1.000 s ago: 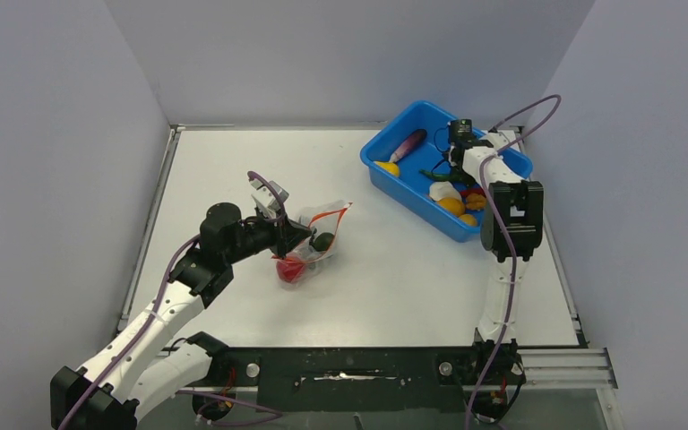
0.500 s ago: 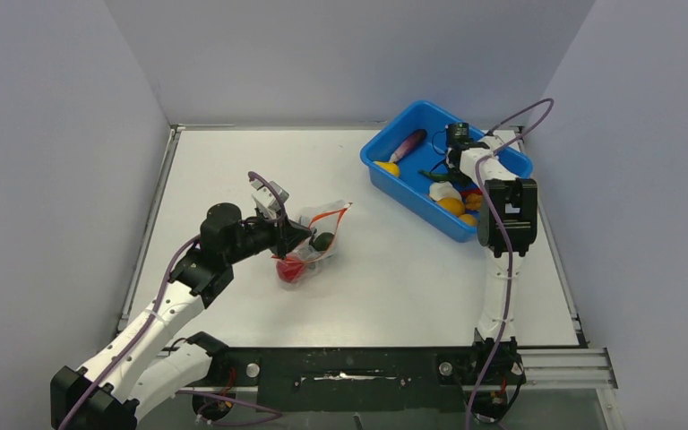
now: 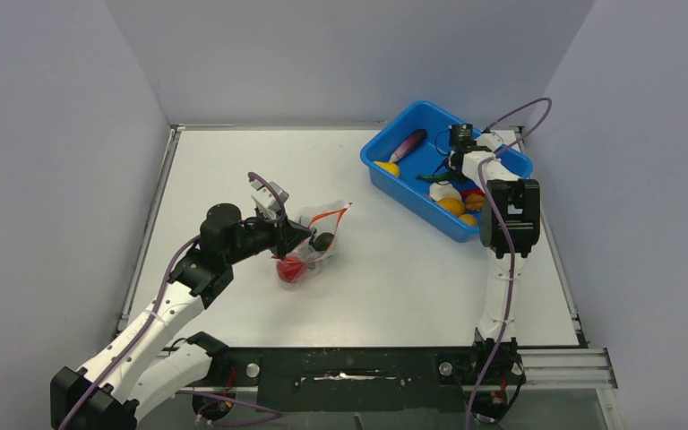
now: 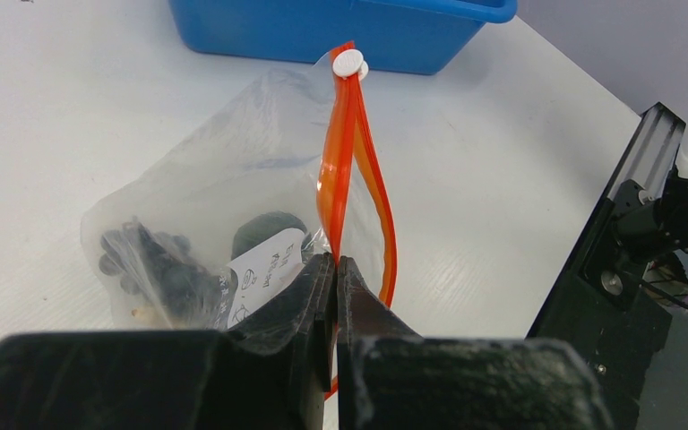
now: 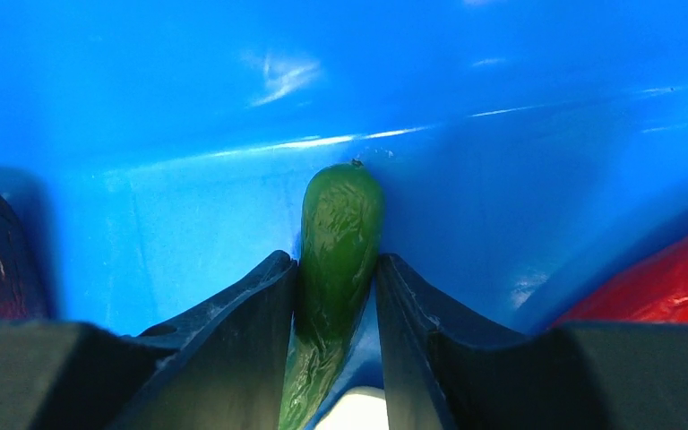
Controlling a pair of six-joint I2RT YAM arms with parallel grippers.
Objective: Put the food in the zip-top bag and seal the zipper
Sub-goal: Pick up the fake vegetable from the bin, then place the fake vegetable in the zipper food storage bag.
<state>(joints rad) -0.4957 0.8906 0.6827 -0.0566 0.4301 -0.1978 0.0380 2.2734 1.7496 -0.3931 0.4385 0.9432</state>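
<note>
The clear zip-top bag lies on the table left of centre, holding a red ball, dark grapes and a dark green piece. My left gripper is shut on the bag's red-orange zipper midway along one side; the mouth gapes open beyond it. My right gripper is down in the blue tub, closing on a long green piece. More food lies in the tub: a purple eggplant, a yellow piece, an orange piece and a white piece.
The blue tub stands at the back right, close to the right wall. Its blue wall rises just beyond the green piece. A red piece lies right of my right fingers. The black front rail shows in the left wrist view.
The right gripper has shifted slightly inside the tub, with the green piece between its fingers. The left arm and the bag have not moved.
</note>
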